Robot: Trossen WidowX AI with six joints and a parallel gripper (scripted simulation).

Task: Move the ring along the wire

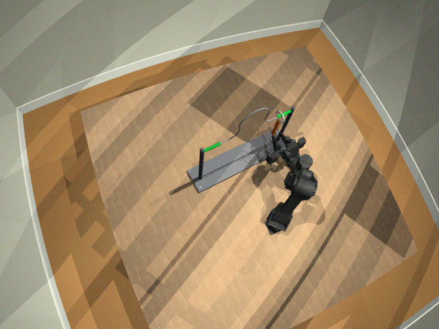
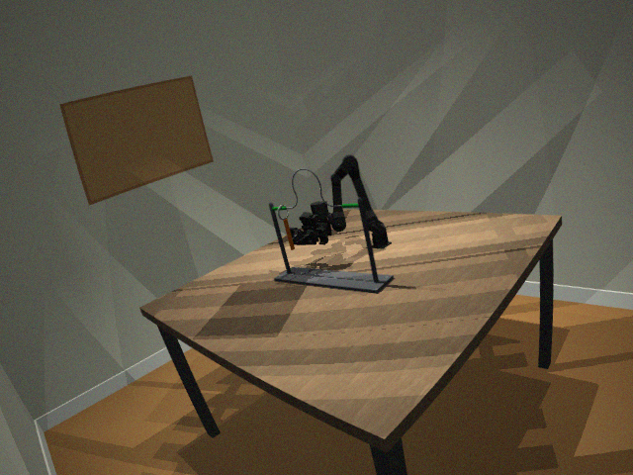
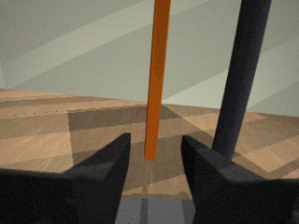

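Green covers the wire's far end (image 1: 212,147) (image 2: 350,205) at the far post (image 1: 201,164) (image 2: 369,245), well off to the gripper's left; that is the goal. Between there and the gripper, the thin grey wire (image 1: 239,127) (image 2: 303,169) bends and must not be touched. Above and ahead of the fingertips, the ring (image 1: 283,118) (image 2: 278,213) hangs around the near green part (image 1: 286,113) (image 2: 276,208). Its orange handle (image 1: 275,127) (image 2: 289,234) (image 3: 157,79) dangles just ahead, lined up with the gap. The gripper (image 1: 276,135) (image 2: 293,236) (image 3: 156,140) is partly spread, pinching nothing. Just to its right stands the near post (image 1: 287,122) (image 2: 279,239) (image 3: 243,75). The handle looks light, stiff and apt to swing; I'd grip its lower half squarely, well below the ring.
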